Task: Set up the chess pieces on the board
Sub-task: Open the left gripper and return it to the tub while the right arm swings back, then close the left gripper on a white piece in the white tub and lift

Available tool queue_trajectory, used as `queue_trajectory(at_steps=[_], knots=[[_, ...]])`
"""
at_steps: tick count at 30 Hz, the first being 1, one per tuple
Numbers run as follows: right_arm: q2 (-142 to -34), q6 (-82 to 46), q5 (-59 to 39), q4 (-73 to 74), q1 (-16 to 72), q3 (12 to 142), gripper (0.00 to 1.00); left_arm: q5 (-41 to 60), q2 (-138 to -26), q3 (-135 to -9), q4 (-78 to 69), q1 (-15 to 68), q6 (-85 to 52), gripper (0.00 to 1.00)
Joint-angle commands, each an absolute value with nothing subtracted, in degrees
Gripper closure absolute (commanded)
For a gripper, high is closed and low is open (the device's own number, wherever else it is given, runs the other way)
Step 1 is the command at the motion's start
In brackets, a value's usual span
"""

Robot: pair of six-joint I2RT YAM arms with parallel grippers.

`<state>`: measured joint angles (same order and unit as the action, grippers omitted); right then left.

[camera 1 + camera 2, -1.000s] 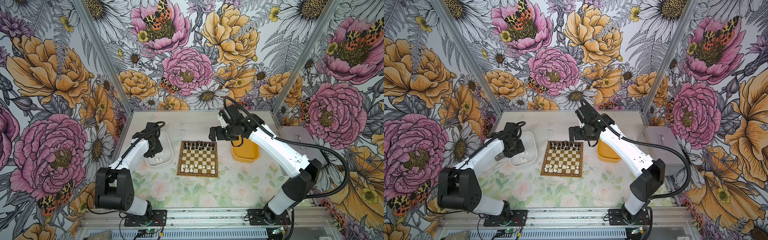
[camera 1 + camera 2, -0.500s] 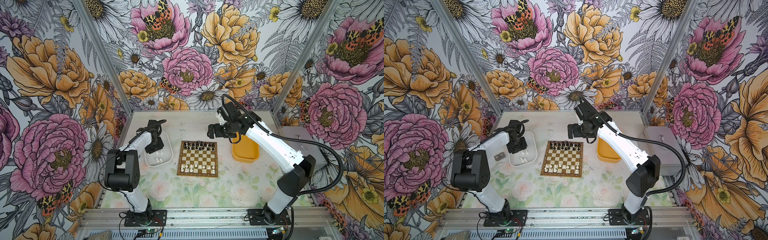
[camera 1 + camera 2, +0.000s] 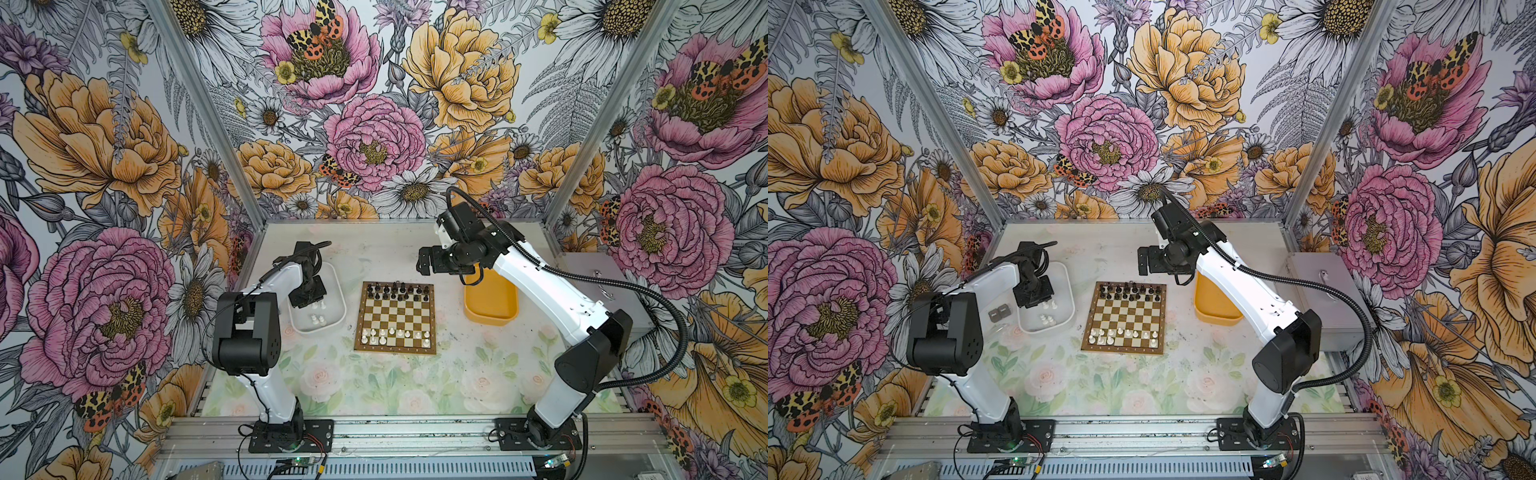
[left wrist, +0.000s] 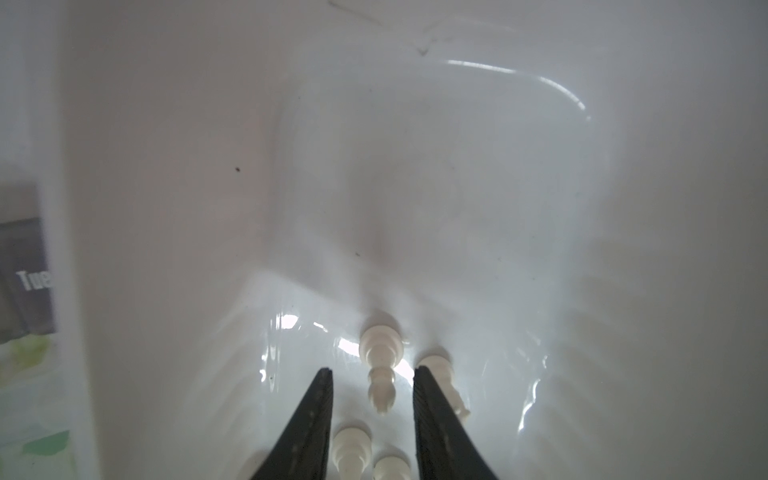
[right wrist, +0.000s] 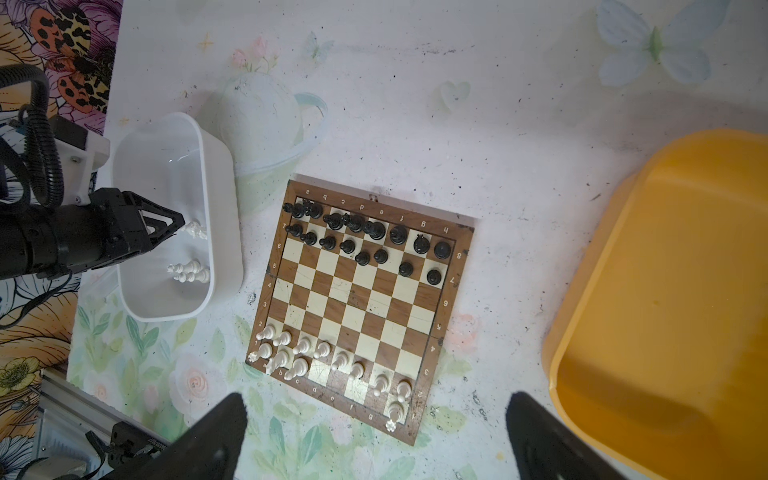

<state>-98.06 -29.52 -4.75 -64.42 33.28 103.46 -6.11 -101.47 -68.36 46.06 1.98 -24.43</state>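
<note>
Top and wrist views, bimanual cell. The board [image 3: 397, 318] is lying mid-table. The black pieces [image 3: 399, 291] are filling its two ranks at 12 o'clock, and the white pieces [image 3: 395, 334] are standing along its 6 o'clock edge, where the outermost rank is showing gaps. The white tray [image 3: 343, 299], at 9 o'clock of the board, is holding the few white chessmen not yet placed, so the left gripper [image 4: 372, 372] is reaching down into it. Its jaws are standing parted on either side of one white piece [image 4: 380, 374], which appears to be lying on its side; a gap is showing beside at least one finger, so nothing is being pinched yet. A neighbouring piece [image 4: 451, 386] is crowding the outer face of one finger. The right gripper [image 3: 424, 264] is hovering wide open and empty at about 1 o'clock of the board, judged to be keeping clear, since black's side looks finished. The yellow tray [image 3: 490, 309], at 3 o'clock, is showing no pieces. Compared with one second earlier, the left arm's elbow is sitting higher and nearer the white tray, pitching the gripper more steeply, while the right arm is holding almost the same pose.
</note>
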Motion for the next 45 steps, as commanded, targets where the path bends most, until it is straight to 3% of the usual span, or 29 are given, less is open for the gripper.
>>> queue_trajectory(at_steps=[1,8,12,23,33,45], knots=[[-98.3,-30.0,-3.8,-64.1,32.9,105.3,0.0,-4.9,-102.2,-69.3,44.6,1.2,-22.9,0.68],[-97.3,-30.9,-2.7,-64.1,33.0,104.6,0.0,-4.2,-102.8,-69.1,44.3,0.6,-21.8,0.71],[-96.8,-31.5,-2.3,-64.1,33.0,103.9,0.0,-3.8,-103.2,-69.3,44.2,0.4,-21.4,0.78],[-94.9,-32.5,-0.9,-64.0,33.3,102.2,0.0,-3.4,-103.2,-69.1,44.2,0.4,-20.7,0.79],[-93.8,-32.3,-0.5,-64.2,33.5,101.3,0.0,-3.1,-102.3,-68.5,44.4,0.4,-20.5,0.92],[-91.3,-31.7,-0.9,-64.5,33.5,100.0,0.01,-4.3,-95.3,-72.8,50.0,1.9,-20.3,0.95]])
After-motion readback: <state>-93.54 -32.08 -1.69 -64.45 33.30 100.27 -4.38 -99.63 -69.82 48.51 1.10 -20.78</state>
